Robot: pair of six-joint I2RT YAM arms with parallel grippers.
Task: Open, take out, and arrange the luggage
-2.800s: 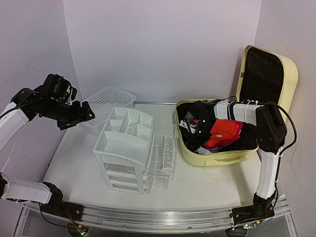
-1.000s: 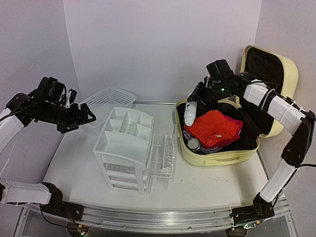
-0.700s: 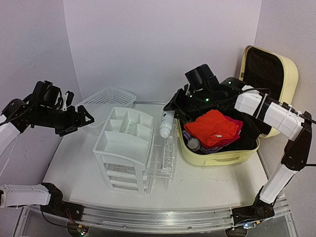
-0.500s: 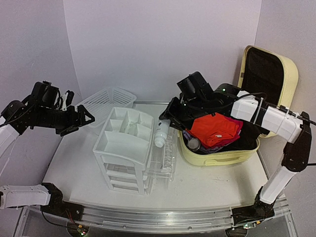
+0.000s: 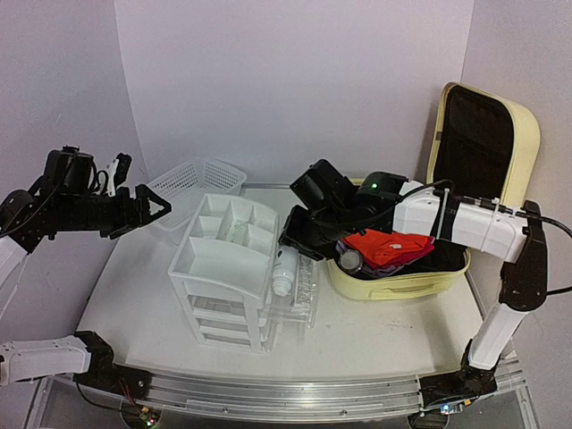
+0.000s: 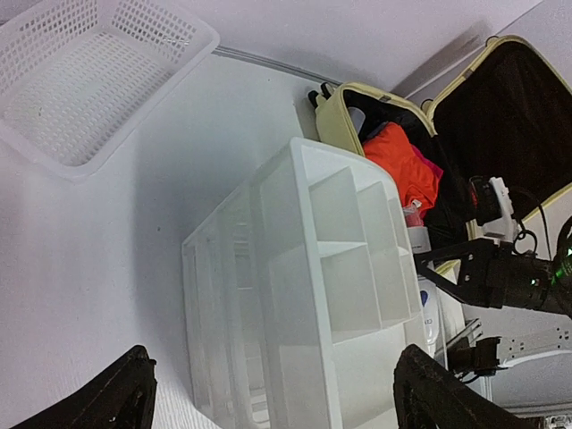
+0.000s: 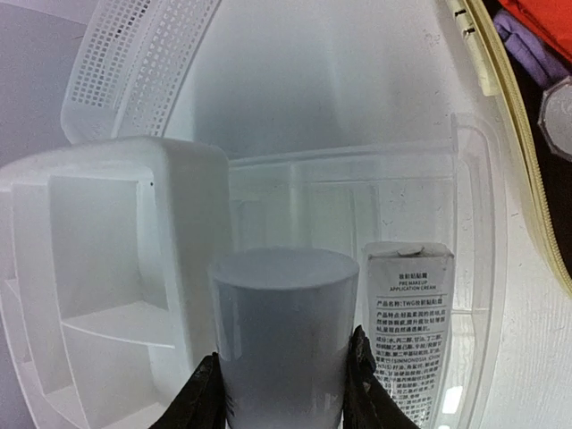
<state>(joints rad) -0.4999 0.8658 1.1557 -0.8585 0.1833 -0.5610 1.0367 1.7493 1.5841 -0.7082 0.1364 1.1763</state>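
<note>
The right arm [image 5: 465,222] stretched across the surface [image 5: 161,295], its right jaws clamped on a white bottle [image 5: 284,268] that hung cap-down beneath them. In the wrist view the black fingers [image 7: 204,398] pressed the bottle's two sides. Directly under the right jaws a clear drawer [image 5: 299,288] stuck out from the white drawer organizer [image 5: 223,259], and a labelled tube [image 7: 407,313] lay in that drawer just beside the bottle's outline.

The luggage [image 5: 420,279], pale yellow, sat on the surface just behind and to the right of the right jaws, open, with its black-lined lid [image 5: 483,134] standing upright at the far side. A red garment [image 5: 393,246] lay on top of the things inside, partly under the reaching arm. Whether the arm touched the luggage's rim could not be told.

The left arm [image 5: 54,192] was raised at the far left, well apart from the luggage. Its left jaws were spread wide with nothing between them, their tips showing only at the two lower corners of the wrist view. A white mesh basket [image 5: 192,183] sat on the surface just ahead of the left jaws, and the organizer stood below and beyond them.
</note>
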